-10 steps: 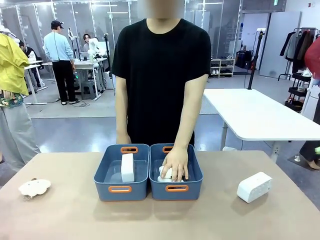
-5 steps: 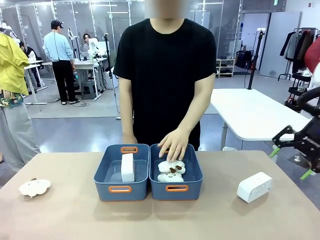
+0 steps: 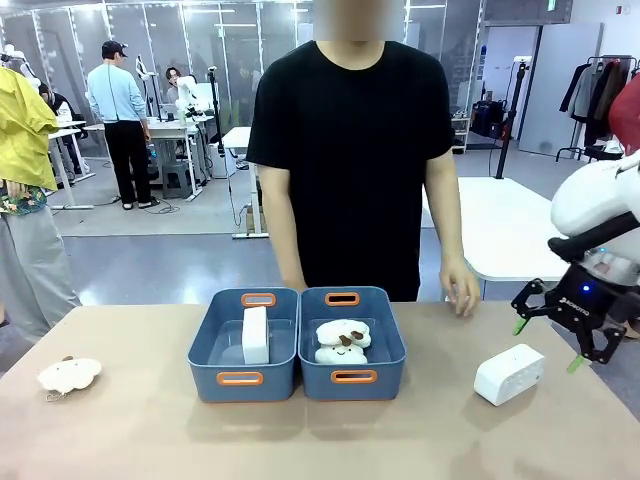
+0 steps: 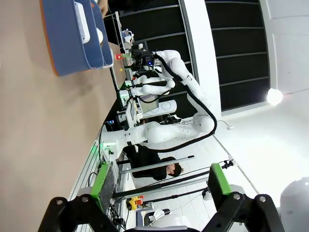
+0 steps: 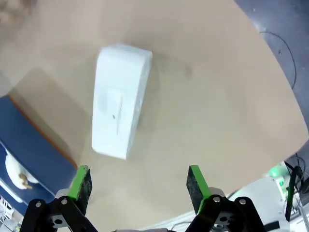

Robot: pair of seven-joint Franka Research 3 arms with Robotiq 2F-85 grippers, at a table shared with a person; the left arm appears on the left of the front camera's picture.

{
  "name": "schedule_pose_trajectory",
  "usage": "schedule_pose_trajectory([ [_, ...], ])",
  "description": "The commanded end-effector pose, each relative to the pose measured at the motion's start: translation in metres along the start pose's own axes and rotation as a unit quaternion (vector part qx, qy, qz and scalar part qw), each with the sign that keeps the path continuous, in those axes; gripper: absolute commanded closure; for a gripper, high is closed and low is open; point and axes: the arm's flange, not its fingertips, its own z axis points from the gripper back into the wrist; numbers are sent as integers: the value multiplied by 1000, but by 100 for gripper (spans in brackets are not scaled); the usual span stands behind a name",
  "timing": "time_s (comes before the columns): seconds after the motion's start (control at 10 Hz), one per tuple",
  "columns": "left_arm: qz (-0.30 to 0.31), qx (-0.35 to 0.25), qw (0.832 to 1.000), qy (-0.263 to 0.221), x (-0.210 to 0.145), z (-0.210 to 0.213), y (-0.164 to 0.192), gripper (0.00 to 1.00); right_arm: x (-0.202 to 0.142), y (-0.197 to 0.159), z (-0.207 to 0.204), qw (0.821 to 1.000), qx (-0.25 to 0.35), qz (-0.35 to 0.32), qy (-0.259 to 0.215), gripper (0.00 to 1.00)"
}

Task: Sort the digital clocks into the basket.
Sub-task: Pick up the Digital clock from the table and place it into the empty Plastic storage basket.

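Observation:
One white digital clock (image 3: 509, 373) lies on the table at the right, seen from above as a digital clock (image 5: 120, 126) in the right wrist view. My right gripper (image 3: 548, 340) hangs open just above and to the right of it, its green pads (image 5: 83, 181) spread with nothing between. The other digital clock (image 3: 256, 334) stands on edge inside the left blue basket (image 3: 240, 378). My left gripper (image 4: 157, 186) is open and empty, well away from the baskets (image 4: 67, 38).
The right blue bin (image 3: 353, 377) holds two plush sheep (image 3: 342, 341). Another plush sheep (image 3: 69, 375) lies at the table's left. The person stands behind the bins, one hand (image 3: 461, 291) hanging past the far edge at the right.
The person's hand has lifted out of the right bin and drawn back, leaving the sheep there. My right arm has come in from the right and lowered toward the clock on the table.

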Motion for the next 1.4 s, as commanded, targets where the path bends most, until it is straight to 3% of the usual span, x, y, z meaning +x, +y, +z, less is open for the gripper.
schedule_pose_trajectory([
  [0.0,4,4,1000,-7,4,0,-2,0,4,5,-14,1000,-10,-11,-9,0],
  [0.2,4,4,1000,-7,4,0,-2,0,5,6,-19,1000,8,-3,-3,0],
  [0.5,4,4,1000,-7,4,0,-2,0,11,25,-48,1000,-19,3,-11,0],
  [1.1,4,4,1000,-7,4,0,-2,0,27,31,-90,999,-45,0,-18,0],
  [1.2,4,4,1000,-7,4,0,-2,0,30,30,-93,999,-49,3,-15,18],
  [1.3,4,4,1000,-7,4,0,-2,0,28,28,-96,999,-49,10,-10,55],
])
